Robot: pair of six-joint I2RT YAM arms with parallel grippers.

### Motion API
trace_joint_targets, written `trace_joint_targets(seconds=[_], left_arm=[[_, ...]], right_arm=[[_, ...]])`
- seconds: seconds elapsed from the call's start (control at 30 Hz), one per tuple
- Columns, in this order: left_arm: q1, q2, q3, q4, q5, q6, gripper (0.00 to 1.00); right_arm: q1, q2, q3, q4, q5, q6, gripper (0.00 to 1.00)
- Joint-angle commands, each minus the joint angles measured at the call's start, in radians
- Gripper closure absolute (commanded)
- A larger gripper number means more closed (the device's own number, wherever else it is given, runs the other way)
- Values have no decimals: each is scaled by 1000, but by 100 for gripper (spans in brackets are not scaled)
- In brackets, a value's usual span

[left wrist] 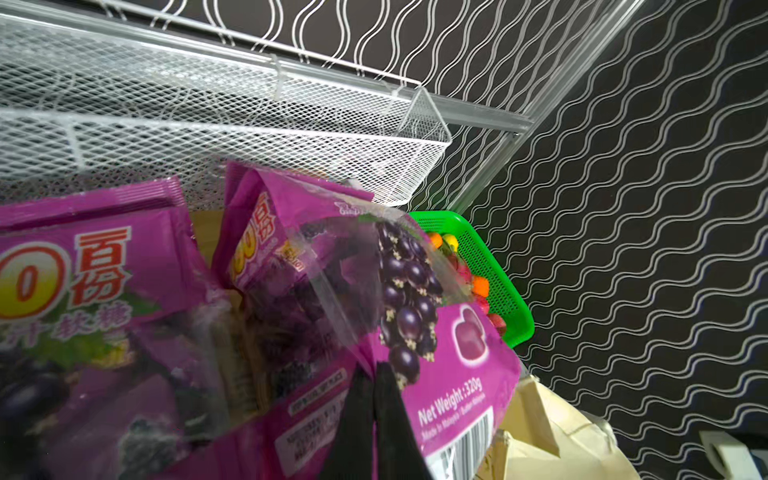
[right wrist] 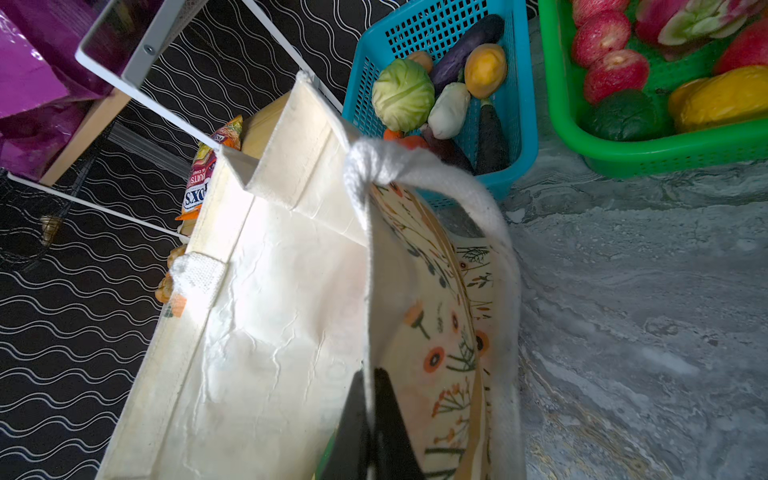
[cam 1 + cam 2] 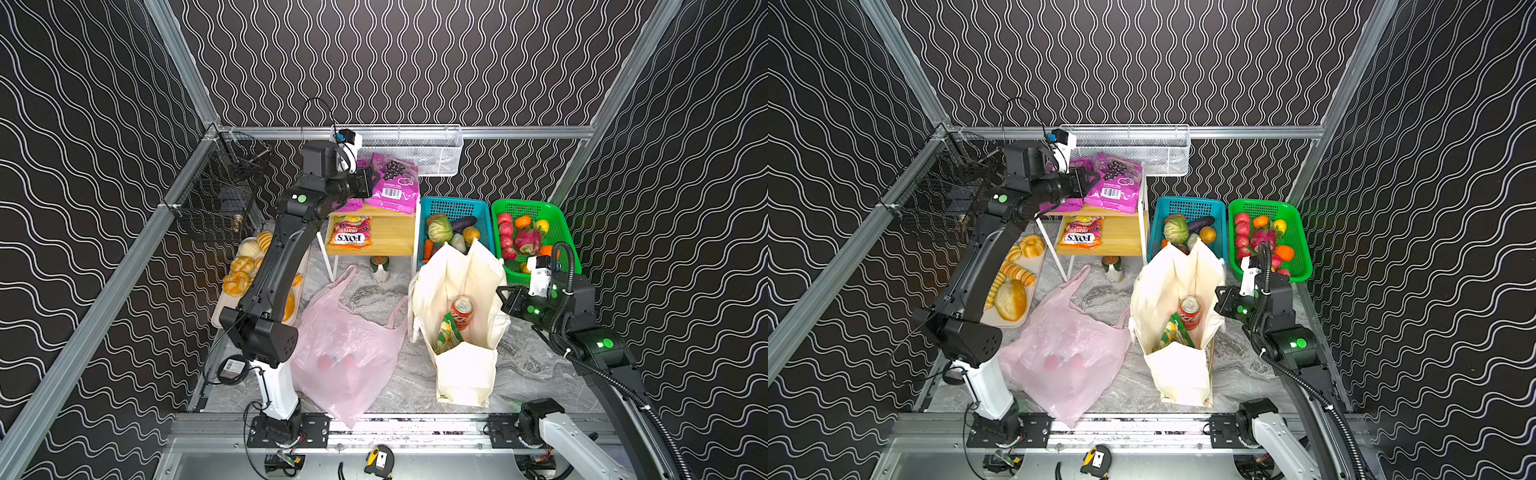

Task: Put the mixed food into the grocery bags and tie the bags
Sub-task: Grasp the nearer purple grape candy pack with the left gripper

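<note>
On the top shelf lies a magenta grape-print pouch (image 3: 395,183) (image 1: 457,374). My left gripper (image 3: 371,183) (image 1: 374,368) is shut on its edge; a second magenta pouch (image 1: 83,270) lies beside it. The cream tote (image 3: 461,365) (image 3: 1179,370) stands open with a red can (image 3: 462,307) and a green-yellow pouch (image 3: 446,332) inside. On the tote's patterned side wall (image 2: 440,332), at the rim, my right gripper (image 3: 505,297) (image 2: 371,374) is shut. The pink plastic bag (image 3: 345,353) (image 3: 1059,357) lies slack on the table with reddish items inside. A cabbage (image 3: 439,230) (image 2: 402,94) sits in the blue basket.
The blue basket (image 3: 478,208) of vegetables and the green basket (image 3: 557,224) of fruit stand behind the tote. A FOX'S bag (image 3: 351,232) lies on the lower wooden shelf. A bread tray (image 3: 1013,291) sits at left. A white mesh basket (image 3: 415,149) hangs on the back rail.
</note>
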Motion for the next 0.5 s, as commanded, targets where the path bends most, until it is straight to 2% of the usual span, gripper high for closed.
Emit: trace_joint_targets(seconds=[0.0, 0.3, 0.47], left_arm=[[3, -11, 4, 70, 44, 3, 100], [3, -66, -43, 250, 222, -143, 100], [11, -118, -66, 308, 249, -217, 100]], right_arm=[[1, 5, 8, 10, -3, -3, 96], [0, -3, 6, 9, 4, -6, 96], [0, -13, -7, 20, 1, -1, 96]])
